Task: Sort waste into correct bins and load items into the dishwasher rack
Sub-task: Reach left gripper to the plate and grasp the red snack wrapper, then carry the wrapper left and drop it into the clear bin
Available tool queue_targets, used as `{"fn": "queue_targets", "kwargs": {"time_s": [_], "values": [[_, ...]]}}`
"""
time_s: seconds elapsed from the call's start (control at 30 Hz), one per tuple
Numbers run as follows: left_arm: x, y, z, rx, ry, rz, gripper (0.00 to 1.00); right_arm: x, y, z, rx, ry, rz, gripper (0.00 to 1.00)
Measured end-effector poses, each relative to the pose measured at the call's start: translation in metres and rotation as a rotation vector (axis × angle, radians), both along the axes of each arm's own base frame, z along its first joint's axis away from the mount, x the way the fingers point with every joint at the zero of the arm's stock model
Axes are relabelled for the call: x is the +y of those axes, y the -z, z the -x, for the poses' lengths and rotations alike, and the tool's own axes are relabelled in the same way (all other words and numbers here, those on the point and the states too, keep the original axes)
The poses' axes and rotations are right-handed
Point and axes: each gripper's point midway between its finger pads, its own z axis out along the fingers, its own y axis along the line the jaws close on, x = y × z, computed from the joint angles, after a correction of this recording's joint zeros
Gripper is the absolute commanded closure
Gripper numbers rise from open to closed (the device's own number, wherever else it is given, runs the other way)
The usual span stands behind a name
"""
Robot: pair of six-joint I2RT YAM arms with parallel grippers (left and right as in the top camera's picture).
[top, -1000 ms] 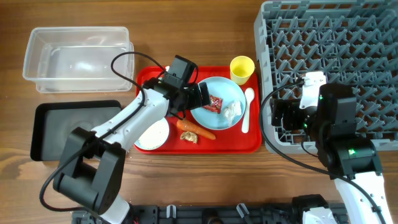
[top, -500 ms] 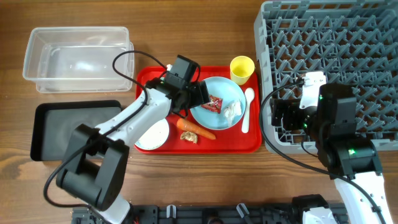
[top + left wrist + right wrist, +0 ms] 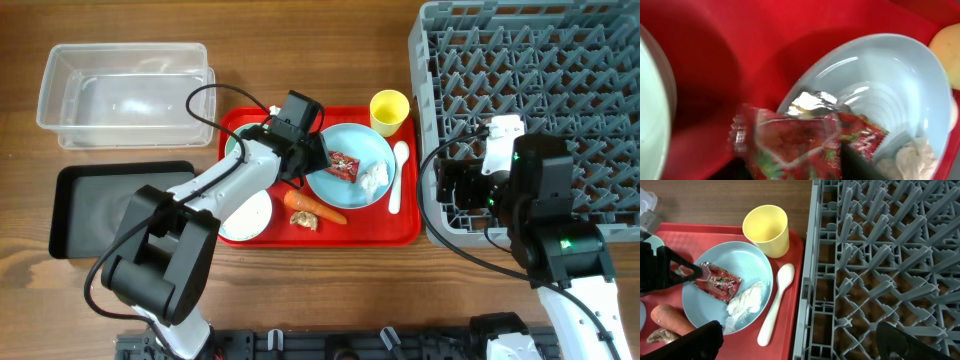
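The red snack wrapper (image 3: 343,165) lies on the left part of the light blue plate (image 3: 348,190), with the crumpled napkin (image 3: 375,177) to its right. My left gripper (image 3: 318,160) is closing on the wrapper's (image 3: 805,145) left end, a dark finger (image 3: 857,165) on each side. The carrot (image 3: 318,208) and brown scrap (image 3: 305,221) lie on the red tray (image 3: 400,228) below the plate. The yellow cup (image 3: 389,110) and white spoon (image 3: 397,175) sit by the tray's right side. My right gripper (image 3: 805,345) hangs open over the left edge of the dishwasher rack (image 3: 530,80).
The clear tub (image 3: 60,135) stands at the far left, and the black tray (image 3: 70,240) lies in front of it. A white bowl (image 3: 247,215) sits at the red tray's front left. Another bowl (image 3: 232,148) peeks out under my left arm.
My left gripper's jaws are closing in from wide open onto the wrapper, and the wrist has edged slightly toward the plate. The right arm has not moved.
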Motion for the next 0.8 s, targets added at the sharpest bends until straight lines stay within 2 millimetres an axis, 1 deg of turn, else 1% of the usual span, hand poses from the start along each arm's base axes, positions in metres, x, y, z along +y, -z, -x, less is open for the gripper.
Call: {"fn": "queue_targets", "kwargs": {"time_s": [0.07, 0.1, 0.17, 0.23, 0.3, 0.4, 0.47, 0.63, 0.73, 0.8], "values": [[0.0, 0.0, -0.001, -0.001, -0.007, 0.0, 0.74, 0.0, 0.0, 0.0, 0.0, 0.0, 0.0, 0.0], [0.0, 0.0, -0.001, -0.004, -0.003, -0.003, 0.8, 0.0, 0.0, 0.0, 0.0, 0.0, 0.0, 0.0], [0.001, 0.0, -0.001, -0.005, -0.005, -0.003, 0.86, 0.0, 0.0, 0.0, 0.0, 0.0, 0.0, 0.0], [0.001, 0.0, -0.002, -0.006, -0.007, -0.004, 0.87, 0.0, 0.0, 0.0, 0.0, 0.0, 0.0, 0.0], [0.001, 0.0, -0.002, -0.009, -0.006, -0.008, 0.91, 0.0, 0.0, 0.0, 0.0, 0.0, 0.0, 0.0], [0.003, 0.0, -0.003, -0.014, -0.011, -0.017, 0.92, 0.0, 0.0, 0.0, 0.0, 0.0, 0.0, 0.0], [0.005, 0.0, -0.004, -0.02, -0.017, -0.029, 0.96, 0.0, 0.0, 0.0, 0.0, 0.0, 0.0, 0.0], [0.01, -0.001, -0.007, -0.039, -0.03, -0.054, 0.96, 0.0, 0.0, 0.0, 0.0, 0.0, 0.0, 0.0], [0.013, -0.012, -0.011, -0.076, -0.026, -0.067, 0.96, 0.0, 0.0, 0.0, 0.0, 0.0, 0.0, 0.0], [0.016, -0.029, -0.015, -0.129, -0.012, -0.073, 0.96, 0.0, 0.0, 0.0, 0.0, 0.0, 0.0, 0.0]]}}
